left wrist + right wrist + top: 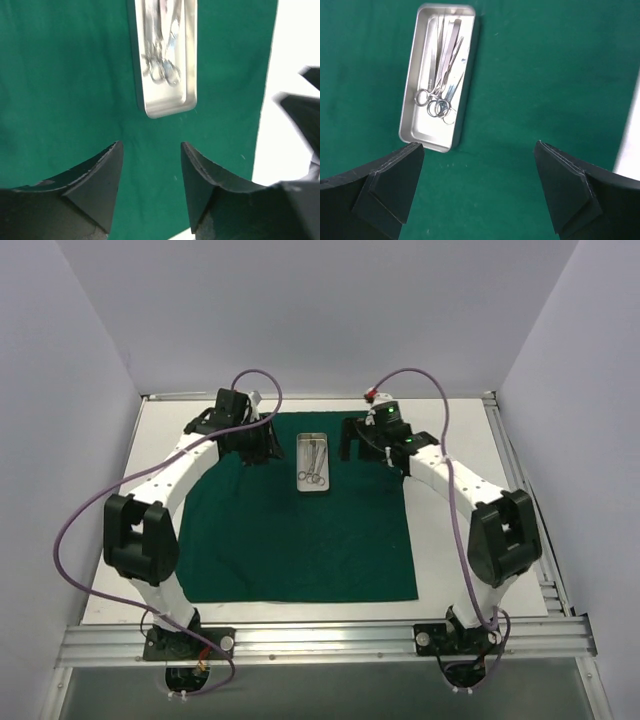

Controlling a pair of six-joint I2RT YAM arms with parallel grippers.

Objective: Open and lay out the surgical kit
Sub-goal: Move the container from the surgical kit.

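You have the green cloth (300, 540) spread flat, the tray (427, 131) near its far edge, but the instruments (442, 75) lie inside it, not yet laid out, while your left gripper (151, 147) and right gripper (479, 147) hover with fingers spread, empty.

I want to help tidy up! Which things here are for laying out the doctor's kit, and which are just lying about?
For the job:
- cloth, spread flat
- tray, on the cloth
- instruments, in the tray

Just there:
- cables
- table
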